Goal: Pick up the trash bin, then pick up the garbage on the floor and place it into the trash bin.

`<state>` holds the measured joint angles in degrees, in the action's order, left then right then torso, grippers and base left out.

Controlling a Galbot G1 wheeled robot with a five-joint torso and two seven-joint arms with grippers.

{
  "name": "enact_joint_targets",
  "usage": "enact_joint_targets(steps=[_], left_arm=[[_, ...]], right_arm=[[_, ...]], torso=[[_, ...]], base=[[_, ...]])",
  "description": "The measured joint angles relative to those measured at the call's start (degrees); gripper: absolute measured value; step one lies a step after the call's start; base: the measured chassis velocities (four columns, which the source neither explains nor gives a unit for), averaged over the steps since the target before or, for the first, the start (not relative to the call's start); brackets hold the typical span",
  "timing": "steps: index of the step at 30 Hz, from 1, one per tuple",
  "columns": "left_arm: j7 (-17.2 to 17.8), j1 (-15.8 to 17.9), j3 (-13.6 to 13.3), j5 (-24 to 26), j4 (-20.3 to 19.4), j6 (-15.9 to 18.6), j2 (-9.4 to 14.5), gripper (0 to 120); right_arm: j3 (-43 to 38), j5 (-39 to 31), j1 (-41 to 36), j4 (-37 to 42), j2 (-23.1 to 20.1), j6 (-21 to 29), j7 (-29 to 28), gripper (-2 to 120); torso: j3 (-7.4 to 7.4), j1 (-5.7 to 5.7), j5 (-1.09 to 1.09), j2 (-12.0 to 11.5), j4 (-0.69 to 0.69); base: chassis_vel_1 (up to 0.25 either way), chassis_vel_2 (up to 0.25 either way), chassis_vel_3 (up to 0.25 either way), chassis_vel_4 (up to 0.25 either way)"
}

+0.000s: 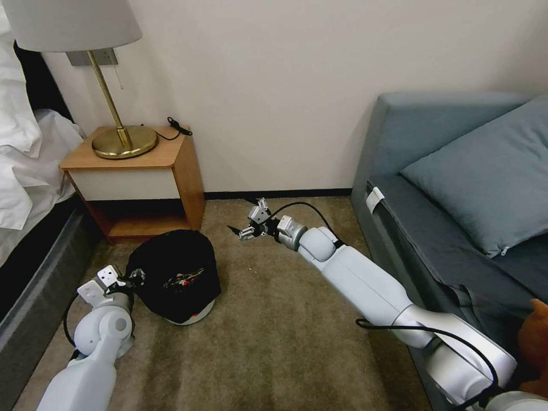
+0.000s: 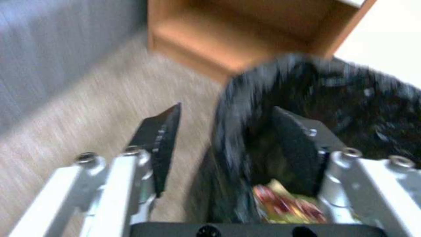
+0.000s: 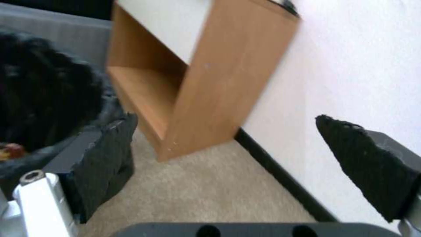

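At far left in the head view, white bedding point(image 1: 23, 165) hangs over a dark bed frame. Beside it stands a light-wood bedside cabinet point(image 1: 137, 182) with a white drawer front, carrying a brass lamp point(image 1: 120, 137) with a pale shade.

In front of the cabinet, on the beige carpet point(image 1: 274, 331), stands the round trash bin point(image 1: 177, 274), lined with a crinkled black plastic bag and showing a white base rim. It stands upright, its mouth facing up. Red-and-yellow wrappers point(image 1: 185, 279) lie inside it; the left wrist view shows them point(image 2: 285, 207) low within the bag.

The left gripper point(image 1: 130, 279) is at the bin's left edge. In the left wrist view its jaws straddle the rim of the bin point(image 2: 315, 108): one black pad lies outside over the carpet, the other inside the bag. A gap remains between the outer pad and the wall, so the jaws are released, not clamped.

The right gripper point(image 1: 246, 228) hangs low over the carpet, to the right of the bin and apart from it, near the dark skirting. In the right wrist view its jaws are spread wide with nothing between them; the bin point(image 3: 39, 92) lies beyond one pad.

At right stands a blue-grey sofa point(image 1: 445, 228) with a matching cushion point(image 1: 491, 177).
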<state>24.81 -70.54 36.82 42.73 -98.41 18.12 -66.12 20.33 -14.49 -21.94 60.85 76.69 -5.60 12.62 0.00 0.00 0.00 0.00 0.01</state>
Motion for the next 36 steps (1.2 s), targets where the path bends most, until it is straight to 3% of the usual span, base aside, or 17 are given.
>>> enact_joint_targets(steps=[4, 8, 10, 12, 15, 23, 36], left_arm=[[-3.1, -1.0, 1.3, -9.4, -1.4, -1.7, 1.2, 83], [-5.8, -1.8, 1.4, -13.6, -3.0, -2.2, 2.1, 97], [-6.4, -1.8, 1.3, -14.2, -3.2, -2.4, 2.2, 98], [-9.2, -1.6, 0.1, -16.9, -3.7, -3.4, 2.6, 100], [-12.1, -1.4, -1.5, -18.4, -4.2, -3.9, 2.9, 100], [-16.9, -0.6, -4.7, -21.8, -4.5, -4.5, 3.0, 100], [-16.9, -1.4, -5.4, -23.3, -5.5, -4.5, 2.5, 100]], right_arm=[[-1.6, -2.9, -2.1, 0.0, 0.4, 3.5, -4.9, 100], [-3.4, -6.6, -4.0, 0.8, 0.7, 7.4, -10.3, 100], [-4.0, -7.5, -4.4, 1.1, 0.8, 8.5, -11.6, 100], [-6.2, -11.0, -6.1, 2.0, 1.4, 11.8, -16.0, 100], [-7.9, -13.1, -7.6, 2.8, 1.4, 14.0, -18.2, 100], [-13.6, -13.8, -11.8, 2.6, 2.4, 15.4, -20.6, 100], [-19.0, -9.0, -14.0, -0.6, 3.5, 11.7, -17.7, 100]], torso=[[0.00, 0.00, 0.00, 0.0, 0.00], [0.00, 0.00, 0.00, 0.0, 0.00], [0.00, 0.00, 0.00, 0.0, 0.00], [0.00, 0.00, 0.00, 0.0, -0.01], [0.00, 0.00, 0.00, 0.0, -0.01], [0.00, 0.00, 0.00, 0.0, -0.01], [0.00, 0.00, 0.01, 0.0, -0.01]], base=[[0.000, 0.000, 0.000, 0.000], [0.000, 0.000, 0.000, 0.000], [0.000, 0.000, 0.000, 0.000], [0.000, 0.000, 0.000, 0.000], [0.000, 0.000, 0.000, 0.000], [0.000, 0.000, 0.000, 0.000], [0.000, 0.000, 0.000, 0.000]])
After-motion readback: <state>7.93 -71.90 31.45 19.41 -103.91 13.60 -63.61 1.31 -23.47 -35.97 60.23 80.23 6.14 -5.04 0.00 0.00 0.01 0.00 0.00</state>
